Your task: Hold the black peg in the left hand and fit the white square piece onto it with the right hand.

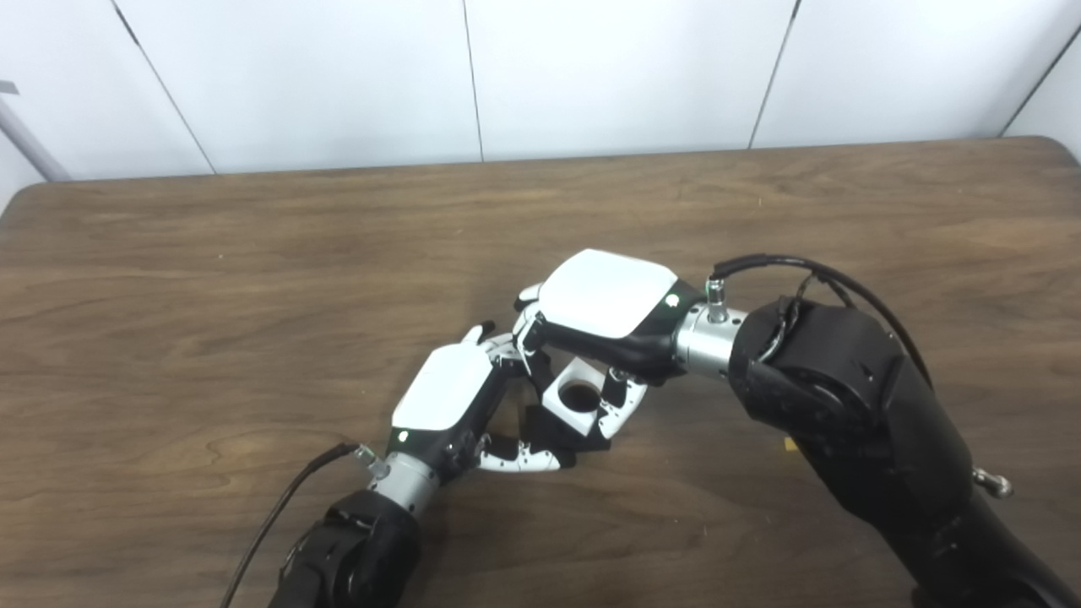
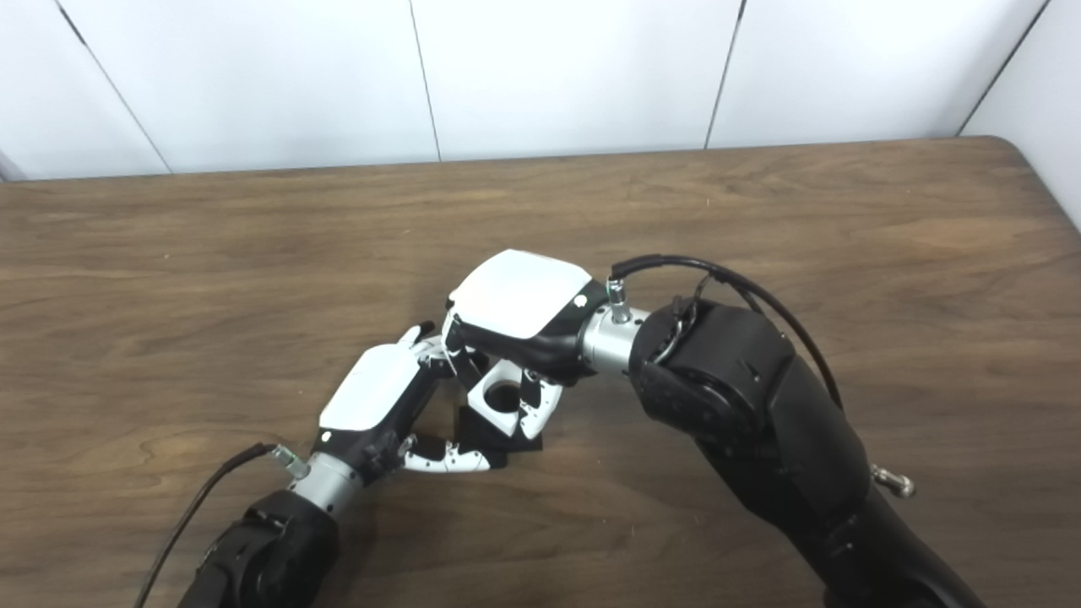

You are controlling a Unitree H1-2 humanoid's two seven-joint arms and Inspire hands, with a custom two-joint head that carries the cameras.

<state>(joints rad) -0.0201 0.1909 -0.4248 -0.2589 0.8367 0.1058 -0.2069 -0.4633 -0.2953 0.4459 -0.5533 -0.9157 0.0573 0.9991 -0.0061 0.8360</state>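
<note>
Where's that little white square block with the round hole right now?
The white square block is near the table's middle, held in the right hand, directly over the black peg piece that the left hand grips.

Even, bright overhead light; soft shadows pool beneath both arms at frame centre, the table [image 1: 253, 253] slightly soft and grainy throughout.

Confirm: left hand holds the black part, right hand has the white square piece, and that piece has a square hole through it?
Not quite: the hole is round, not square, as the left eye view shows. The rest stands: the left hand grips the black peg, and the right hand holds the white square piece just above it.
</note>
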